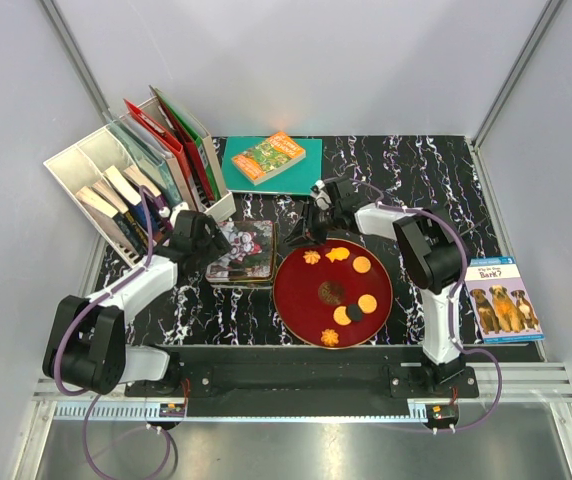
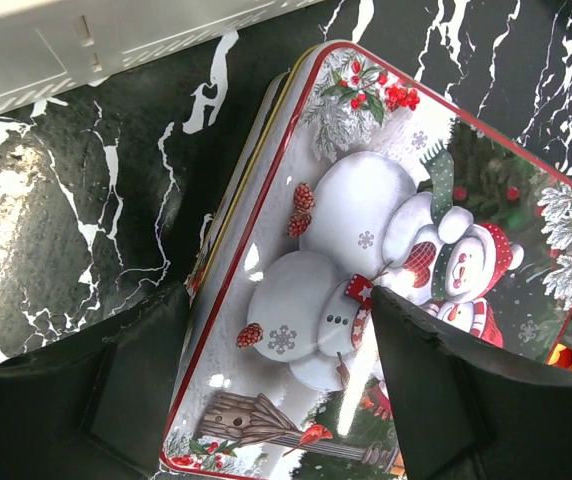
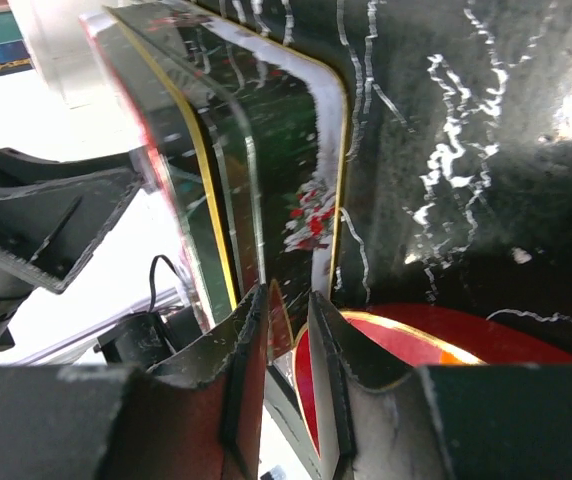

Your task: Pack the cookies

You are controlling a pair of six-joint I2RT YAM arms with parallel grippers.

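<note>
Right gripper [image 3: 288, 297] empty beside tin; left gripper [image 2: 281, 293] spread open above it, tin's near edge cut off.

We count seven cookies [image 1: 362, 265] on one red plate [image 1: 291, 300]: three round orange, three orange flower or leaf shapes, one dark disc. Also one snowman tin [image 1: 244, 250], one white rack [image 1: 76, 165], three loose books [image 1: 271, 157]. Rack contents we can't count.
</note>
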